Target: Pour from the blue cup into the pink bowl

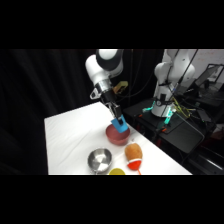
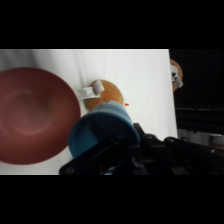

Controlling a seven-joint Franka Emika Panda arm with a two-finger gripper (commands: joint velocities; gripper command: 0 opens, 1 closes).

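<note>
The blue cup (image 1: 119,123) is seen held in the hand (image 1: 117,119), lifted clear of the surface (image 1: 70,135) and positioned over the rim of the pink bowl (image 1: 116,135). In the wrist view the cup (image 2: 102,131) is clamped at the black linkage, its mouth turned toward the camera, and the bowl lies just beside it. The hand (image 2: 117,145) is judged closed on the cup; the fingers themselves are mostly hidden behind it.

Progress: pick-up and carry appear complete. The cup is tilted, so pouring is judged to be starting or under way; no contents can be made out in the cup or in the bowl. Left to do: the tilt is to be completed over the bowl.

Also noted: a silver bowl (image 1: 99,160) and an orange-brown object (image 1: 133,152) on the surface, well apart from the cup.
</note>
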